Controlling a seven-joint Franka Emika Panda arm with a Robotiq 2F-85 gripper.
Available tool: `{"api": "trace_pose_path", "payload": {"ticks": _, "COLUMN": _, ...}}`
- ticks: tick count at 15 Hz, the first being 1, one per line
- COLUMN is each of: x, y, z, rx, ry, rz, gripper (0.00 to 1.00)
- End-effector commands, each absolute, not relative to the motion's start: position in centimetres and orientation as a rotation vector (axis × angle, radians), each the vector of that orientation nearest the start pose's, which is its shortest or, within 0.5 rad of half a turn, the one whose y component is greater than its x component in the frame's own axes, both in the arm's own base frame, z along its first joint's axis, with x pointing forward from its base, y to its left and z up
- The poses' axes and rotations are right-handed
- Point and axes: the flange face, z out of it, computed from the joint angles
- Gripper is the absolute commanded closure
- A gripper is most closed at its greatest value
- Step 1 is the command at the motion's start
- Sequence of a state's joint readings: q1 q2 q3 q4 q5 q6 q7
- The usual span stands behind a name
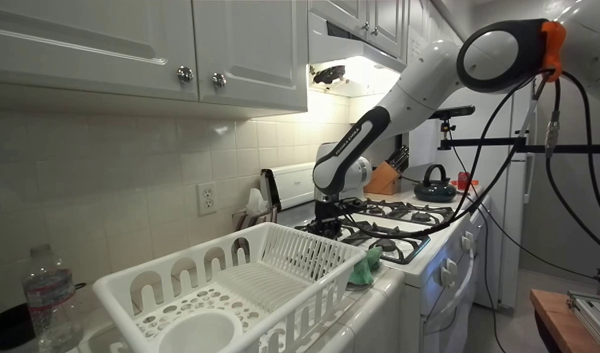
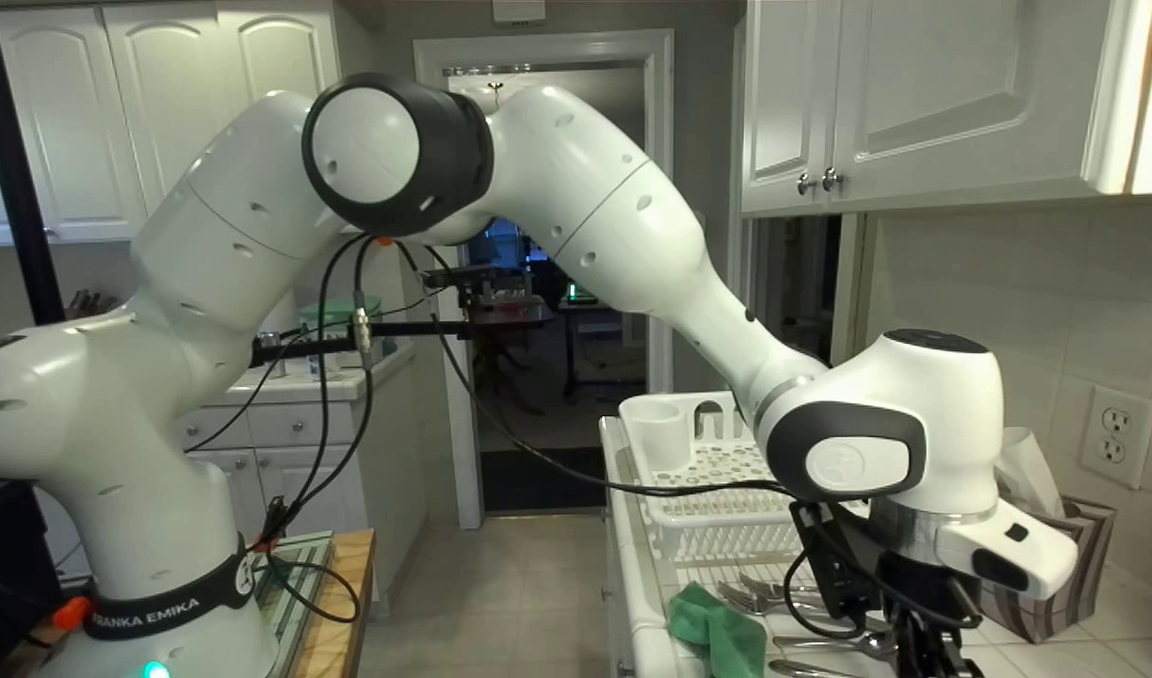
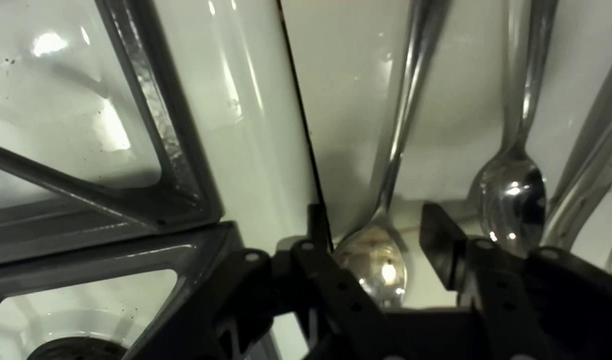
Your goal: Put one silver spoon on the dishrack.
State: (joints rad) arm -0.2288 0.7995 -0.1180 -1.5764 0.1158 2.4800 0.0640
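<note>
A silver spoon lies on the white counter in the wrist view, its bowl between my finger pads and its thin handle running up and away. My gripper is open around the bowl; the left finger covers part of it. A second silver spoon lies to the right, just outside the right finger. In an exterior view my gripper is low beyond the rack. In an exterior view its fingertips are cut off by the lower edge. The white dishrack stands on the counter; it also shows behind the arm.
Several forks and other cutlery lie between gripper and rack. A green cloth lies at the counter's front edge. A tissue box stands by the wall. The stove with black grates borders the counter. A water bottle stands beside the rack.
</note>
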Motion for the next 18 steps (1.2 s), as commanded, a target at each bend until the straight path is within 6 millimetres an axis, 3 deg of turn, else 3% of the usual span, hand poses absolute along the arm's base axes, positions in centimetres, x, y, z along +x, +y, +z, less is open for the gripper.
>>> {"api": "trace_pose_path", "payload": {"ticks": 1, "x": 67.8, "y": -22.8, "z": 17.9, "rx": -3.089, "ry": 0.741, "rz": -0.14, "gripper": 0.78}}
{"api": "trace_pose_path", "payload": {"ticks": 4, "x": 67.8, "y": -23.3, "z": 18.0, "rx": -3.092, "ry": 0.753, "rz": -0.126, "gripper": 0.95}}
{"api": "trace_pose_path", "payload": {"ticks": 6, "x": 67.7, "y": -23.6, "z": 18.1, "rx": -3.096, "ry": 0.759, "rz": -0.117, "gripper": 1.0}}
{"api": "trace_pose_path", "payload": {"ticks": 11, "x": 67.9, "y": -23.2, "z": 19.0, "rx": -3.099, "ry": 0.748, "rz": -0.127, "gripper": 0.98}}
{"api": "trace_pose_path", "payload": {"ticks": 18, "x": 67.0, "y": -23.1, "z": 24.4, "rx": -3.156, "ry": 0.702, "rz": -0.216, "gripper": 0.99}}
